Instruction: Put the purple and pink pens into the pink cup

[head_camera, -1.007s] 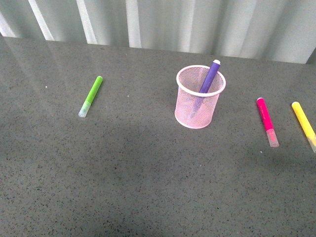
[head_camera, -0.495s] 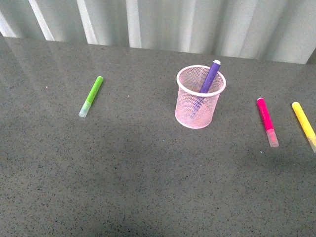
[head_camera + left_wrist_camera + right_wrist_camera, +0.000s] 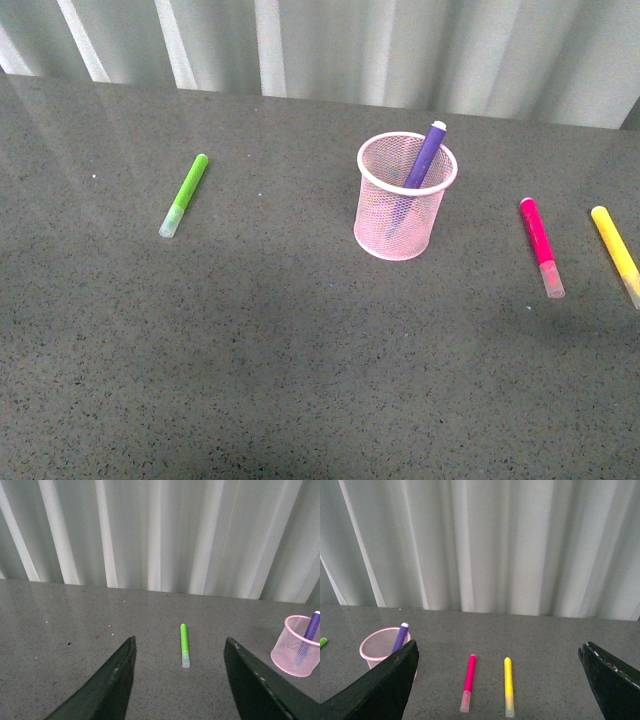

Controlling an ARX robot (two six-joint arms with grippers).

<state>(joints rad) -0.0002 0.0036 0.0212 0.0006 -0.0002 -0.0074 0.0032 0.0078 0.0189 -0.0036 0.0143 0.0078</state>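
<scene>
Speckled tabletop (image 3: 300, 360) under pink cup (image 3: 383, 236)

The desk (image 3: 300, 380) is dark speckled stone-like stuff with a faint sheen, the pink cup (image 3: 400, 215) fine wire mesh, the purple pen (image 3: 425, 155) and pink pen (image 3: 538, 240) smooth plastic, and the curtain (image 3: 400, 50) across the top of the frame soft matt cloth.

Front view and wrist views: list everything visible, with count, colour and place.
cup: one, pink mesh, upright mid-table
purple pen: one, purple, leaning inside the cup
pink pen: one, pink, flat right of the cup
yellow pen: one, yellow, flat right of the pink pen
green pen: one, green, flat left of the cup
table: one, dark grey
wall: one, white, behind the table
left fingers: two, black, apart, empty
right fingers: two, black, apart, empty
</scene>
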